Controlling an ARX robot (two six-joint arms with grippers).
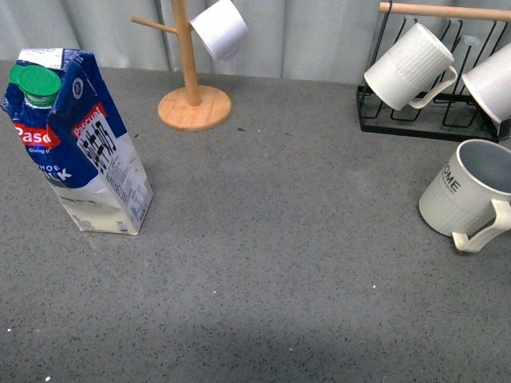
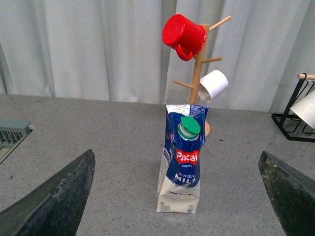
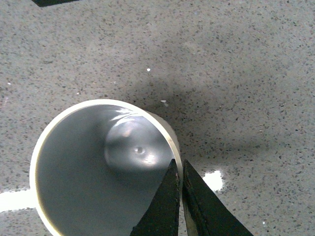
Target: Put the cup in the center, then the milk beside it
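Pinches cup point(image 1: 463, 191) rim with right claw point(image 3: 178, 166) at counter's point(image 1: 263, 271) right edge; holds left claw point(image 2: 176, 154) spread wide, facing the standing milk point(image 1: 76, 144).

Ribbed cup point(image 1: 459, 195) far right; milk point(image 1: 80, 152) standing left.

Open tabletop point(image 1: 279, 263) between milk point(image 1: 80, 152) at left and cup point(image 1: 463, 195) at right, mug tree point(image 1: 190, 80) behind.

One milk carton point(image 1: 80, 152), one HOME cup point(image 1: 463, 195), two plain ribbed mugs point(image 1: 407, 65) point(image 1: 491, 80), two tree-hung cups point(image 2: 183, 30) point(image 2: 214, 84).
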